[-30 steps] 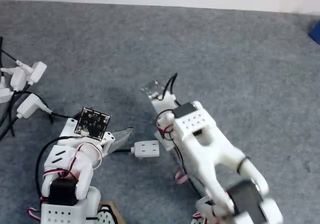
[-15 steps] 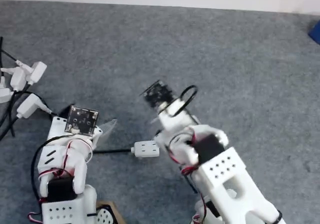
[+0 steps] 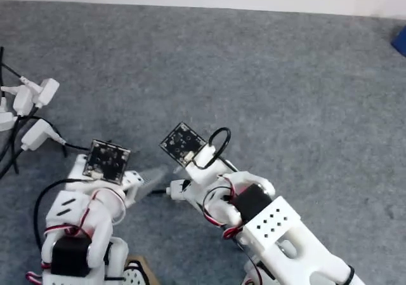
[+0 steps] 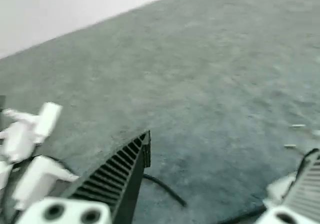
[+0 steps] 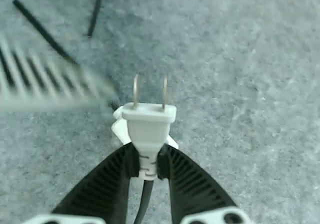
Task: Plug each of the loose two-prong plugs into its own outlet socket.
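Observation:
My right gripper is shut on a white two-prong plug, with the prongs pointing away from the wrist. In the high view that arm's wrist hangs over the white outlet socket, which shows just a small part of itself. My left gripper is open, with nothing between its ribbed fingers. It hovers just left of the socket, and one blurred finger points toward it. A black cable runs under the left gripper.
Several white plugs on black cords, already joined to outlet sockets, lie at the far left of the grey carpet, also seen as plugs from the left wrist. A blue object sits at the right edge. The far carpet is bare.
The right arm has swung its wrist toward the left and nearer, so it now covers most of the outlet socket. The left gripper drew back slightly, then returned beside the socket.

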Robot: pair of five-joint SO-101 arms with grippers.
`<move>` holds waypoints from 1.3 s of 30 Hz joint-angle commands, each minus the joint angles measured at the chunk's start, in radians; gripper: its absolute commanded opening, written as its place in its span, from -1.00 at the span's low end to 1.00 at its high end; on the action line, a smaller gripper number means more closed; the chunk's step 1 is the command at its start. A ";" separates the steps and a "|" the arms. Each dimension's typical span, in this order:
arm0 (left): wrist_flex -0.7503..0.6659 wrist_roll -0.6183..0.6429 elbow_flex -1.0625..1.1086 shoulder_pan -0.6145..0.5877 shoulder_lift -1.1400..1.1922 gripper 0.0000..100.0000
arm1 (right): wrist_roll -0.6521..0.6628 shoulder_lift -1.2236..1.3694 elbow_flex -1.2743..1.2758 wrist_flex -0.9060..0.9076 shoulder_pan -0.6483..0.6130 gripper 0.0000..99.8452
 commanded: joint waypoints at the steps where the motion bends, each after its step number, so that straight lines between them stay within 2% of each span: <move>1: 0.037 0.017 -0.065 0.054 0.025 -0.13 | 0.003 -0.028 -0.004 -0.019 -0.036 -0.98; 6: 0.025 0.015 -0.125 0.054 0.216 -0.13 | 0.003 -0.028 -0.004 -0.013 -0.042 -0.98; 14: -0.169 0.009 -0.127 0.054 0.476 -0.13 | 0.011 -0.145 -0.116 0.127 -0.041 -0.98; 20: -0.244 0.009 -0.127 0.056 0.601 -0.13 | 0.051 -0.133 -0.245 0.248 -0.041 -0.98; 32: -0.250 0.006 -0.067 0.047 0.538 -0.13 | 0.054 -0.007 -0.298 0.262 -0.035 -0.98; 39: -0.250 -0.025 -0.058 -0.136 0.450 -0.13 | 0.095 0.119 -0.340 0.338 0.077 -0.98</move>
